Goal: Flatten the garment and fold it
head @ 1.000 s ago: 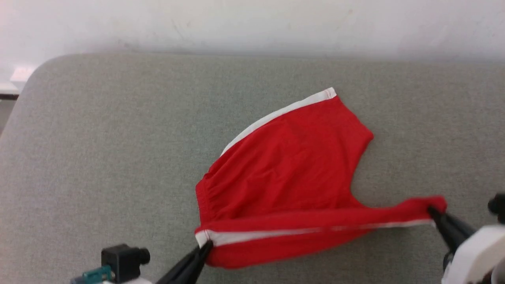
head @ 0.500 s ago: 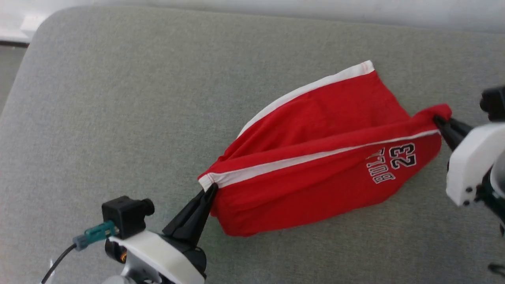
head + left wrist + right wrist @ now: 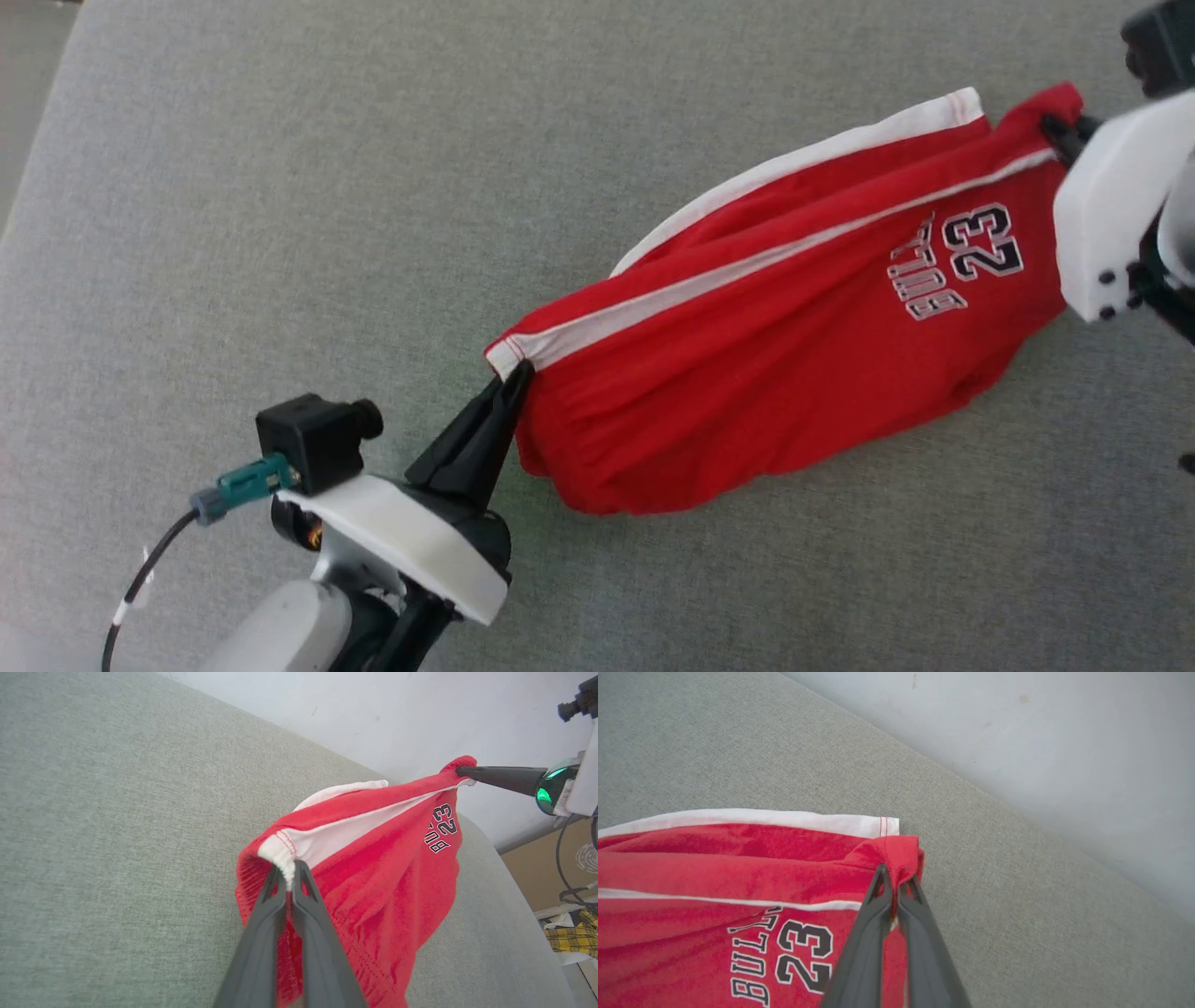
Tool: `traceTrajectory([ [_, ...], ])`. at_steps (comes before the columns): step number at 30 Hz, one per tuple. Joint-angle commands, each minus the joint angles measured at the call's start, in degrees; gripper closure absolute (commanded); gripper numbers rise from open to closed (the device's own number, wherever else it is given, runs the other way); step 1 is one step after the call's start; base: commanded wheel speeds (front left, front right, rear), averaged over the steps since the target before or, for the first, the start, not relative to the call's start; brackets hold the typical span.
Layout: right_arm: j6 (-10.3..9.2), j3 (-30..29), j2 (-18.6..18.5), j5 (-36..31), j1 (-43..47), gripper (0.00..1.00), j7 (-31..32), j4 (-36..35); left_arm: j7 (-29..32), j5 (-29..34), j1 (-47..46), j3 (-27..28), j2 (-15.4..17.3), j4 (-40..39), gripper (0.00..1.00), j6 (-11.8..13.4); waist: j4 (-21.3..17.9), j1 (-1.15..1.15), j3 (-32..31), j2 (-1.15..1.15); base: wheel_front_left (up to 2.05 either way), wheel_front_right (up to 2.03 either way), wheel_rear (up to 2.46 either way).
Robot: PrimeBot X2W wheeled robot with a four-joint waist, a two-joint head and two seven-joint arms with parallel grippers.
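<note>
The garment (image 3: 775,355), red shorts with white stripes and a "BULLS 23" print, hangs stretched between both grippers above the grey cushion, its lower part sagging onto the fabric. My left gripper (image 3: 518,373) is shut on the white-striped waistband corner, seen close in the left wrist view as the garment (image 3: 373,872) pinched by the left gripper (image 3: 289,868). My right gripper (image 3: 1060,131) is shut on the hem corner at the upper right. In the right wrist view the right gripper (image 3: 894,882) pinches a red fold of the garment (image 3: 738,877) beside the print.
A grey upholstered cushion (image 3: 280,187) spreads under everything, with its rounded edge at the upper left. A pale wall (image 3: 1041,742) runs behind it. A cable trails from my left wrist camera (image 3: 317,439). Cardboard and yellow checked cloth (image 3: 574,938) lie beyond the cushion's far end.
Both grippers have carried the near leg up and away over the far leg, turning the printed side into view. The head camera has tilted down, so the wall has left the picture.
</note>
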Motion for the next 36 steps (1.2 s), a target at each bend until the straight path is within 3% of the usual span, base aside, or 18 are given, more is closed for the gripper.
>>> traceTrajectory([
  [1,-0.05,0.8,-0.3,-0.5,-2.3,1.00,0.1,1.1,-0.4,0.1,-1.3,0.2,-0.5,0.7,1.00,-0.4,1.0,-0.01,1.7,0.00,0.00,0.00,0.00],
  [10,-0.05,4.6,-0.3,-2.2,-10.4,1.00,-0.1,8.7,-1.2,-0.3,-4.5,0.0,-2.7,4.1,1.00,-1.9,2.7,-0.01,4.2,0.00,0.00,0.00,0.00],
  [22,-0.05,8.2,0.0,-3.2,-13.7,1.00,-3.2,17.9,-0.9,-0.8,-8.4,-1.3,-6.1,10.6,1.00,-2.8,4.3,-0.01,7.0,0.00,0.00,0.00,0.00],
  [23,-0.05,8.4,0.0,-3.2,-13.9,1.00,-3.5,18.4,-0.9,-0.9,-8.7,-1.4,-6.3,11.1,0.98,-2.8,4.3,-0.01,7.2,0.00,0.00,0.00,0.00],
  [24,-0.05,8.5,0.1,-3.2,-14.0,1.00,-3.8,18.9,-0.8,-0.9,-9.0,-1.5,-6.5,11.5,0.90,-2.8,4.3,-0.01,7.3,0.00,0.00,0.00,0.00],
  [26,-0.05,8.4,0.2,-3.2,-14.2,1.00,-3.9,20.0,-0.5,-0.9,-9.5,-1.7,-6.6,12.2,0.61,-2.8,4.2,-0.01,7.5,0.00,0.00,0.00,0.00],
  [27,-0.05,8.2,0.3,-3.2,-14.3,0.69,-3.9,20.5,-0.4,-1.0,-9.6,-1.7,-6.7,12.4,0.00,-2.8,4.2,-0.01,7.5,0.00,0.00,0.00,0.00],
  [29,-0.05,8.1,0.3,-3.2,-14.4,0.00,-3.8,21.1,-0.4,-1.0,-9.7,-1.6,-6.7,12.6,0.00,-2.8,4.0,-0.01,7.4,0.00,0.00,0.00,0.00],
  [36,-0.05,6.7,0.9,-1.7,-12.9,0.00,-3.6,22.0,-0.5,-1.6,-8.4,-1.2,-5.9,11.3,0.00,-2.6,3.4,-0.01,4.5,0.00,0.00,0.00,0.00],
])
